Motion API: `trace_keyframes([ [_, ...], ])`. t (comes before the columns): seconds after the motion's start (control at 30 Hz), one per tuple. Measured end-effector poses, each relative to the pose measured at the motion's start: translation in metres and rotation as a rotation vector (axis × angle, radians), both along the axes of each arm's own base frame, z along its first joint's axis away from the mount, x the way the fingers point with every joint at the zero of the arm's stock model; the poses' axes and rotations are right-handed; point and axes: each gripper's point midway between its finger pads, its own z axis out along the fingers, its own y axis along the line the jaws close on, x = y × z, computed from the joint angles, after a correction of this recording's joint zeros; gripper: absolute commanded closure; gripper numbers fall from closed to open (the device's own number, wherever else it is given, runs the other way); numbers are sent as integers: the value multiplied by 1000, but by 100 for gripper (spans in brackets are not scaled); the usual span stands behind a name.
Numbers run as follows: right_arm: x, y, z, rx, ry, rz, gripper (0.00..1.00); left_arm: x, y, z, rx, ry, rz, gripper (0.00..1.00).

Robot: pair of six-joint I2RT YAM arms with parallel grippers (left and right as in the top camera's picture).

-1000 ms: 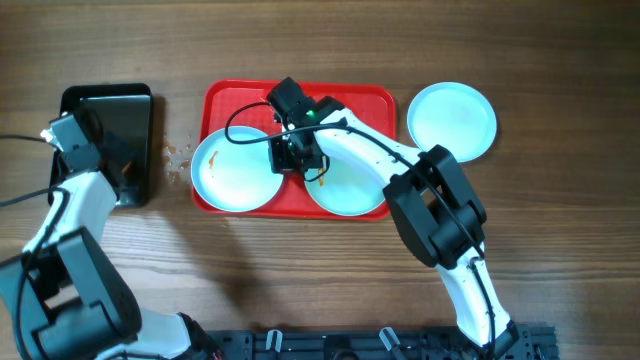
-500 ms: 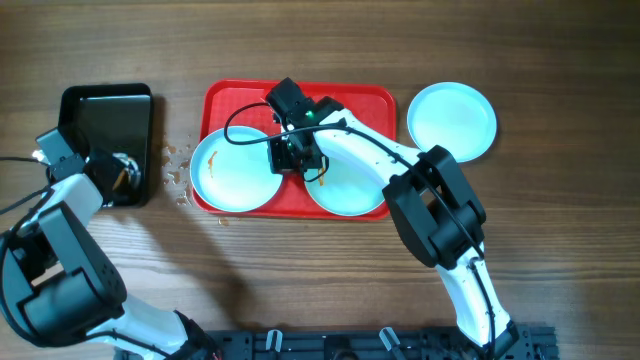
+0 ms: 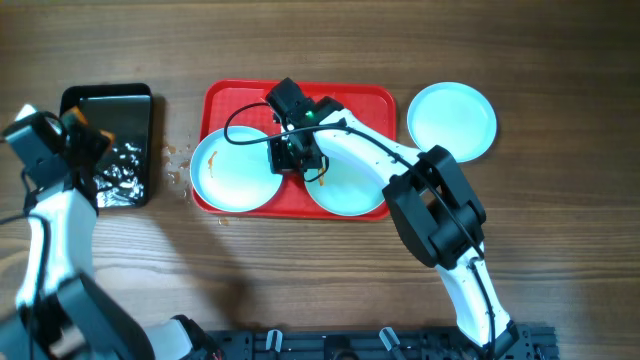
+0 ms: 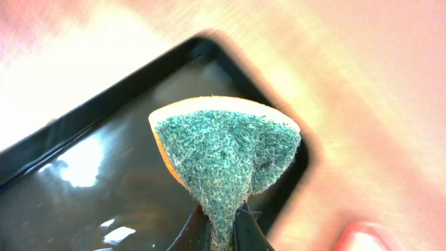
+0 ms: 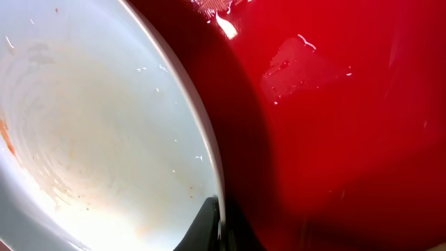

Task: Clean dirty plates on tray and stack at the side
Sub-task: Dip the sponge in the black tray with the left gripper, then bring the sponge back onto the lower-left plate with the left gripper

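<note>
- Currently the left gripper is pinched tight on the lower corner of a green-faced scouring sponge. It hangs over the water-filled black tray at the table's left end.
- The right gripper is clamped on the rim of a smeared plate lying on the red tray. From overhead it sits between the tray's two plates, and I cannot tell which rim it has.
- A third plate lies on the table just off the tray's far right corner and looks clean.
- Risk: the sponge is held only by a thin corner, so scrubbing pressure could fold it or pull it free.
- Risk: the sponge is probably wet and could drip across the table on the way over.
- Risk: the left-hand plate overhangs the tray's near left rim. A push there may tip it, and the thin rim pinch could slip.
</note>
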Motion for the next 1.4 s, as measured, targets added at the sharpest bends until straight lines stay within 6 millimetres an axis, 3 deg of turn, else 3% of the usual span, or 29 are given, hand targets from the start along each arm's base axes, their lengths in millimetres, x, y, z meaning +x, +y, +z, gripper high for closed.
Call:
trace_keyframes([
  [0.07,1,1,0,4,-4,0,96,-2,-7,18,-3,-36,-23,96],
  [0.13,1,2,1,6,-7,1,96,-7,-12,17,-20,-22,-29,96],
  [0.33,1,2,0,5,-8,3,96,-24,-22,-42,-136,168,-27,96],
  [0.4,-1,1,0,1,-2,3,96,-24,-34,-51,-196,181,-67,96],
  [0.6,-1,0,0,-9,-2,1,96,-9,-86,-30,-390,51,-297,96],
  [0.8,7,-6,0,-61,-50,-14,96,-20,-132,-27,-498,83,-445,96],
  [1.07,24,-24,0,-101,-87,-58,96,-19,-170,-29,-477,116,-582,96],
  [1.27,49,-46,2,-97,-105,-122,96,-18,-204,-34,-427,163,-666,96],
  [1.4,51,-51,1,-104,-107,-119,96,-16,-224,-42,-339,211,-698,96],
])
